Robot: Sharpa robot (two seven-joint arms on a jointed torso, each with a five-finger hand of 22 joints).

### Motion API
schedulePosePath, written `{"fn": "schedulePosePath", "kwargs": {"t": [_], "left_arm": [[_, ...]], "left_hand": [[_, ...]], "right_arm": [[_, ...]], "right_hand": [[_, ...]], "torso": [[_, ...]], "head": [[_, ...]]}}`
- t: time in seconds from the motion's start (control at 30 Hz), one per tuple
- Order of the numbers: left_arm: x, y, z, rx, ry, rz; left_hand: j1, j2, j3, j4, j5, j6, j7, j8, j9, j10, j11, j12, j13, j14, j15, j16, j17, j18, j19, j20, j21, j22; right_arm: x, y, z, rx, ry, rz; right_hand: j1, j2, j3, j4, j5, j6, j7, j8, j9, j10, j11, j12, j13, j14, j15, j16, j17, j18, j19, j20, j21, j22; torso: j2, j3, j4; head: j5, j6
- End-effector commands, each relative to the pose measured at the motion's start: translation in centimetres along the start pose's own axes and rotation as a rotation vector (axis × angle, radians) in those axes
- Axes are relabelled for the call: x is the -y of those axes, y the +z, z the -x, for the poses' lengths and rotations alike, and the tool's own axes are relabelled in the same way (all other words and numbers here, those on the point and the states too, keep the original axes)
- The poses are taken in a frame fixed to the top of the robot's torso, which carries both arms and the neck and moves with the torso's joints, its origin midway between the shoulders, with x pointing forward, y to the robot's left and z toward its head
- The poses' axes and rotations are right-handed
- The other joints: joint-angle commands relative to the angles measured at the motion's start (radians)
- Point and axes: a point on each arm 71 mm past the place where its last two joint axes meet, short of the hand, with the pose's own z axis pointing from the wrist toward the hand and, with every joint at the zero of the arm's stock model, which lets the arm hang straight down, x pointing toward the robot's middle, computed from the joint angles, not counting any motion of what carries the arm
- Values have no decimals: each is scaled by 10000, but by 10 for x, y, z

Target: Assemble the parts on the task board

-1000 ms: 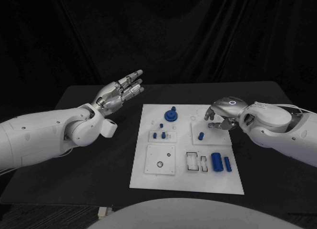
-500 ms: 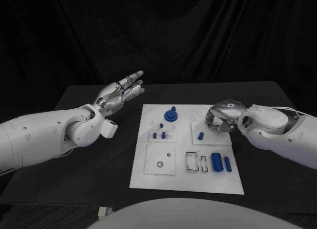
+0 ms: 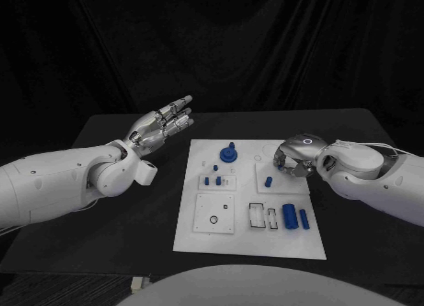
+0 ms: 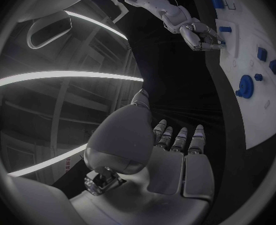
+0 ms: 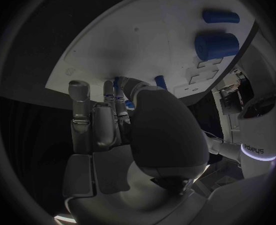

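Note:
The white task board (image 3: 248, 237) lies mid-table. On it are a blue knob (image 3: 229, 153), two small blue pegs (image 3: 212, 181), a single blue peg (image 3: 269, 182), a thick blue cylinder (image 3: 290, 215) and a thinner one (image 3: 305, 219). My right hand (image 3: 295, 157) hovers over the board's far right part, fingers bent down toward it, a small blue peg seen between them; the single peg (image 5: 160, 81) stands just beside the fingertips (image 5: 79, 91), apart from them. My left hand (image 3: 163, 123) is raised left of the board, fingers spread, holding nothing. The left wrist view shows the right hand (image 4: 199, 34) by the board's edge (image 4: 238, 60).
A square white block with a ring-shaped hole (image 3: 215, 213) and two narrow slots (image 3: 263, 215) sit on the near half of the board. Black table (image 3: 138, 217) surrounds the board, with free room left, right and behind it.
My right hand has turned and drawn its fingers in under the palm, shifting slightly over the board's far right part. The left hand and the parts have stayed put.

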Motion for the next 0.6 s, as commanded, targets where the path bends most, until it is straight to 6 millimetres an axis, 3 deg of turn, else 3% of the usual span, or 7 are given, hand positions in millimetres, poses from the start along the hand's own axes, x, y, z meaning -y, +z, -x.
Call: {"fn": "schedulePosePath", "kwargs": {"t": [0.03, 0.23, 0.6], "left_arm": [[1, 0, -2, -78, -166, -193], [1, 0, -1, -86, -177, -178], [0, 0, -1, -102, -193, -138]], "left_hand": [[106, 21, -49, -44, 62, -12, 84, 44, 11, 15, 62, -45, 3, -4, 74, -36, -9, 138, 4, 58, 35, 16], [158, 34, -54, -77, 122, 7, 101, 47, 14, 16, 69, -45, 3, -4, 83, -36, -9, 142, 11, 71, 40, 32], [230, 55, -55, -127, 187, 7, 109, 47, 14, 13, 90, -46, 2, -4, 101, -36, -9, 146, 22, 94, 47, 52]], "right_arm": [[0, 0, 1, 266, 13, 83], [0, -1, 3, 523, 88, 169], [1, -4, 4, 665, 136, 142]], "right_hand": [[60, -41, 186, -78, 88, 153, 29, 89, 58, 165, -9, 103, 31, -39, -31, -42, -23, -49, 40, -51, 86, 861], [77, -65, 410, -318, 109, 536, 15, 263, 193, 612, -78, 296, 100, -17, 57, -23, -3, -76, 63, -2, 267, 886], [-10, -103, 497, -449, -17, 720, 7, 315, 262, 844, -110, 354, 122, 1, 61, -17, 4, -82, 78, 12, 425, 899]], "torso": [[-2, 0, -3], [-3, 0, -6], [-4, -3, -11]], "head": [[28, -2], [54, -2], [82, -2]]}}
